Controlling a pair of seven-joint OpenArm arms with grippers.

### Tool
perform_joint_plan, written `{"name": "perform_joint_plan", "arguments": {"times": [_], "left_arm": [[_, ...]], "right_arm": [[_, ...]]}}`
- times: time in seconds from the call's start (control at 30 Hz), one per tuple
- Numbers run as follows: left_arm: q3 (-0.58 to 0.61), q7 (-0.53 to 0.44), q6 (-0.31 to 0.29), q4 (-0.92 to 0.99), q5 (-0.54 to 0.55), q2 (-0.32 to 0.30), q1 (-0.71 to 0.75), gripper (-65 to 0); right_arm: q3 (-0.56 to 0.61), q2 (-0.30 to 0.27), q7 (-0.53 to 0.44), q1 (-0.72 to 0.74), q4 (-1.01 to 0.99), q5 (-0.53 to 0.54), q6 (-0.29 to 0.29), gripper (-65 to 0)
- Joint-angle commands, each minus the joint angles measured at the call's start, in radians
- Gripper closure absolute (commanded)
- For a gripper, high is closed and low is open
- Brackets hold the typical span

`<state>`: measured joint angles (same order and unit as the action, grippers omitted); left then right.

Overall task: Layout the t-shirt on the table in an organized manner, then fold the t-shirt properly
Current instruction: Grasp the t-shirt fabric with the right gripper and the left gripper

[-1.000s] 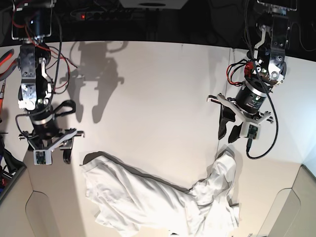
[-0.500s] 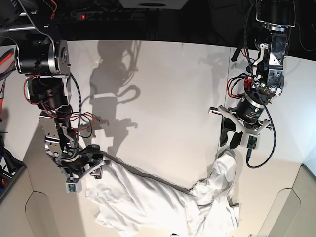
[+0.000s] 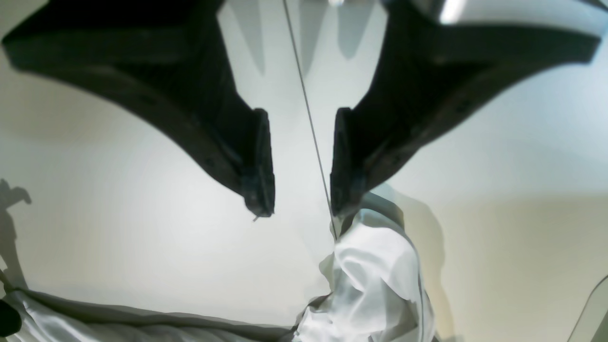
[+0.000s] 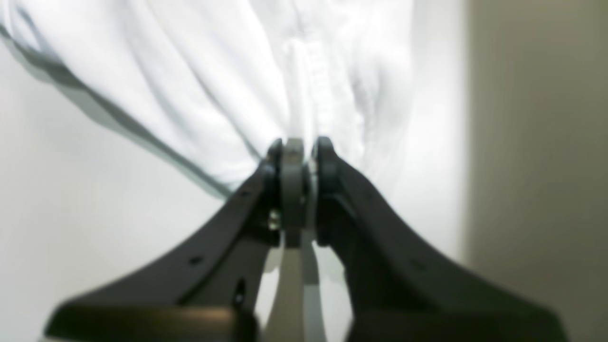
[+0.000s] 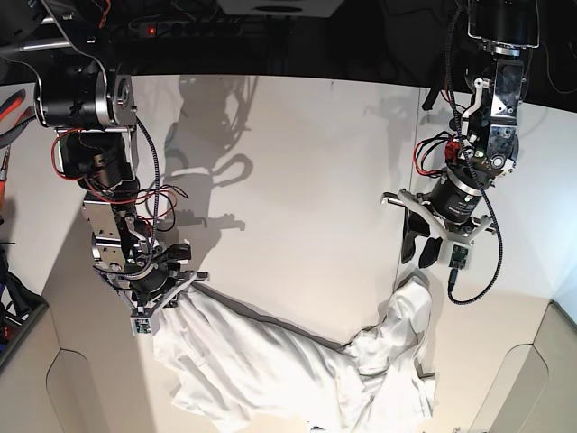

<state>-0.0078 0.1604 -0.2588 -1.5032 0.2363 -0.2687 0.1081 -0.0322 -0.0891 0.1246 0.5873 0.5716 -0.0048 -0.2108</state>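
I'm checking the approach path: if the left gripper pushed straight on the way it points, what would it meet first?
Probably the raised tip of the t-shirt, just past the open left gripper; depth is unclear.

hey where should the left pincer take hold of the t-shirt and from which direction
Judging by the pose, the bunched tip of the t-shirt just beyond the open left pincer is the best spot. It stands up off the table as a raised fold, so coming straight down from above should let both fingers close around it. The right pincer already pinches the opposite corner.
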Motion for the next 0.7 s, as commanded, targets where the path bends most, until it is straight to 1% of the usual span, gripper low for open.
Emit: {"name": "perform_joint_plan", "arguments": {"times": [0.0, 0.07, 0.1, 0.23, 0.33, 0.43, 0.57, 0.67], "left_arm": [[-0.004, -0.019, 0.000, -0.016, 0.007, -0.009, -0.010, -23.4], [-0.004, -0.017, 0.000, -0.016, 0.007, -0.009, -0.010, -23.4], [-0.004, -0.013, 0.000, -0.016, 0.007, -0.009, -0.010, -23.4], [-0.004, -0.004, 0.000, -0.016, 0.007, -0.012, -0.010, -23.4], [-0.004, -0.003, 0.000, -0.016, 0.006, -0.014, -0.010, -23.4], [-0.004, -0.005, 0.000, -0.016, 0.006, -0.025, -0.011, -23.4], [-0.004, -0.006, 0.000, -0.016, 0.006, -0.053, -0.014, -23.4], [-0.004, -0.005, 0.001, -0.016, 0.006, -0.065, -0.026, -23.4]], "right_arm": [[-0.002, -0.019, -0.006, 0.030, 0.019, 0.000, 0.005, 0.0], [-0.002, -0.036, 0.016, 0.030, 0.023, 0.001, 0.003, 0.0], [-0.002, -0.047, 0.036, 0.030, 0.026, 0.001, -0.008, 0.0], [-0.002, -0.102, 0.142, 0.021, 0.072, 0.026, -0.094, 0.0], [-0.002, -0.155, 0.195, -0.034, 0.177, 0.097, -0.132, 0.0], [-0.002, -0.214, 0.214, -0.112, 0.310, 0.138, -0.165, 0.0], [-0.002, -0.290, 0.213, -0.202, 0.454, 0.195, -0.171, 0.0], [-0.003, -0.327, 0.220, -0.233, 0.513, 0.200, -0.171, 0.0]]}}
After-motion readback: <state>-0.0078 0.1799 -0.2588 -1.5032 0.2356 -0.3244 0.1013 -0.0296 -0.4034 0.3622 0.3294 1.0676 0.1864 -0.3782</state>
